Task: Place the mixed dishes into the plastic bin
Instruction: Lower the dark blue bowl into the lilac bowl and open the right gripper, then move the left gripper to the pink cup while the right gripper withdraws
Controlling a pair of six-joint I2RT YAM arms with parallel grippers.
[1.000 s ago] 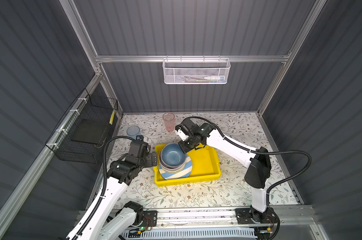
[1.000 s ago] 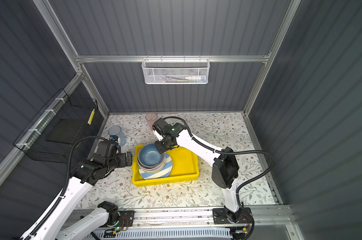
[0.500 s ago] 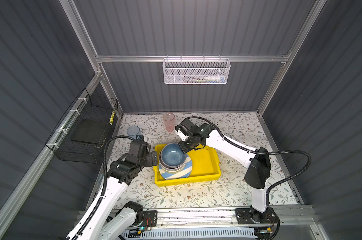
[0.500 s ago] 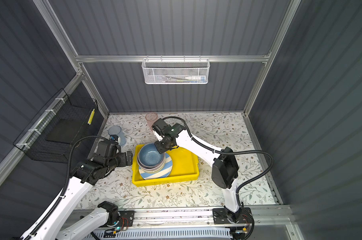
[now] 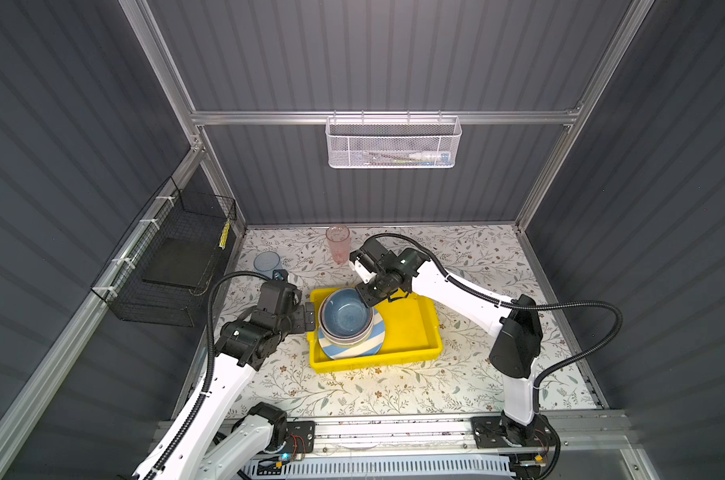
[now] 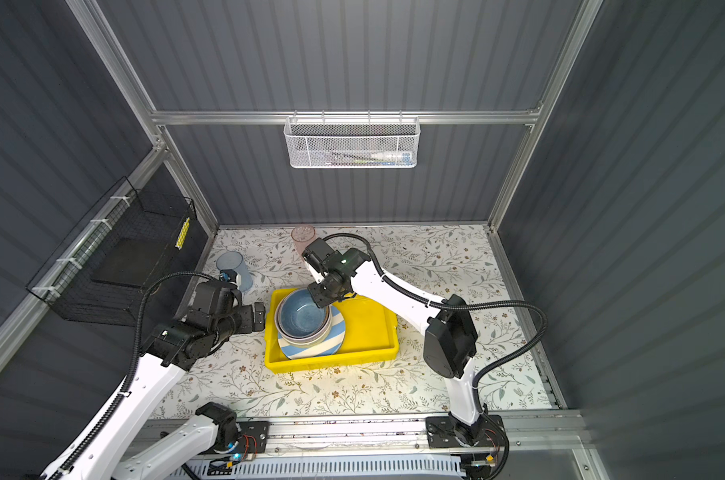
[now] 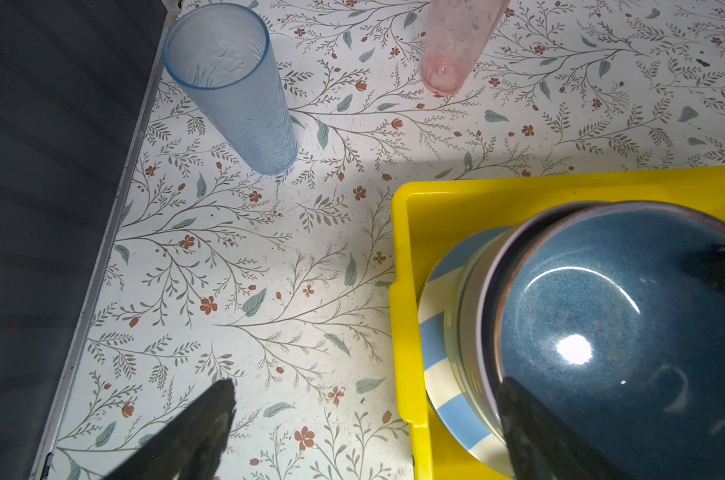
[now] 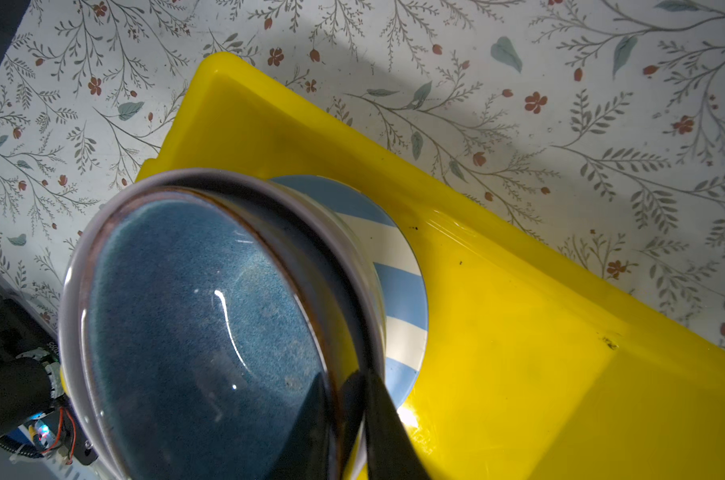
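Smack in the middle of the floral table (image 5: 394,390) sits the yellow bin (image 5: 406,328), and most of the dishes are already in it. They're stacked at its left end: the striped plate (image 5: 352,351) on the bottom, then a green bowl (image 7: 456,328), a lilac bowl (image 8: 67,324), and the blue bowl (image 5: 346,313) nested on top, mouth up. The right half of the bin floor is bare yellow.

The right gripper (image 5: 367,297) reaches in from the back and is down at the far rim of the blue bowl. In the right wrist view one finger sits inside the bowl and the other outside, with the rim between them and only a thin gap. Honestly I can't tell if it's actually pinching the rim or just sitting loose around it.

The left gripper (image 5: 309,316) is just beside the bin's left wall with its jaws spread wide and nothing in them. In the left wrist view one finger hangs over the table and the other over the bowl stack.

Both tumblers are outside the bin, standing upright on the table behind it. The blue tumbler (image 5: 267,262) is near the back left, by the wall, and the pink tumbler (image 5: 337,243) is further back, close to the right arm's wrist.
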